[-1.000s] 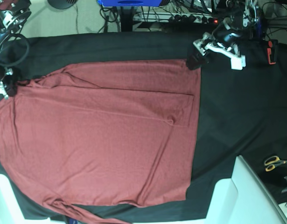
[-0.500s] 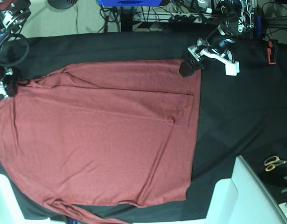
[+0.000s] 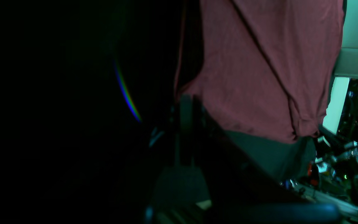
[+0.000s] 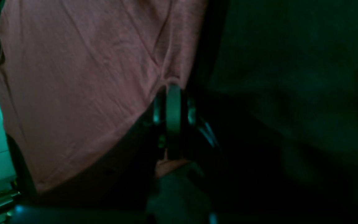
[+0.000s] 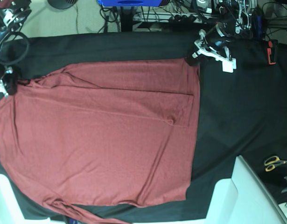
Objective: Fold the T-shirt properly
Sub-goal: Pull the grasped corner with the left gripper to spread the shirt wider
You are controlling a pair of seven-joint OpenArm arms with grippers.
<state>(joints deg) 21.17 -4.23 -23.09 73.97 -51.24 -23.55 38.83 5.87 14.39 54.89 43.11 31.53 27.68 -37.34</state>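
Note:
The brick-red T-shirt [image 5: 101, 135] lies spread flat on the black cloth sheet [image 5: 236, 112], with one folded panel near its right edge. At the shirt's far right corner, my left gripper [image 5: 193, 59] is down on the cloth. In the left wrist view its fingers [image 3: 185, 104] stand together, pinching the shirt's [image 3: 259, 62] corner. My right gripper [image 5: 8, 86] sits at the shirt's far left corner. Seen from the right wrist, that gripper [image 4: 173, 93] is shut on a bunched edge of the shirt [image 4: 82, 77], and creases run out from the pinch.
Yellow-handled scissors [image 5: 274, 162] lie at the right edge. A white panel [image 5: 246, 191] covers the near right corner. A red-and-black tool [image 5: 272, 51] and cables lie at the far right. The shirt's lower hem hangs near the table's front edge.
My left gripper has moved onto the shirt's far right corner and gone from open to shut. The right gripper and the shirt's left side have not moved.

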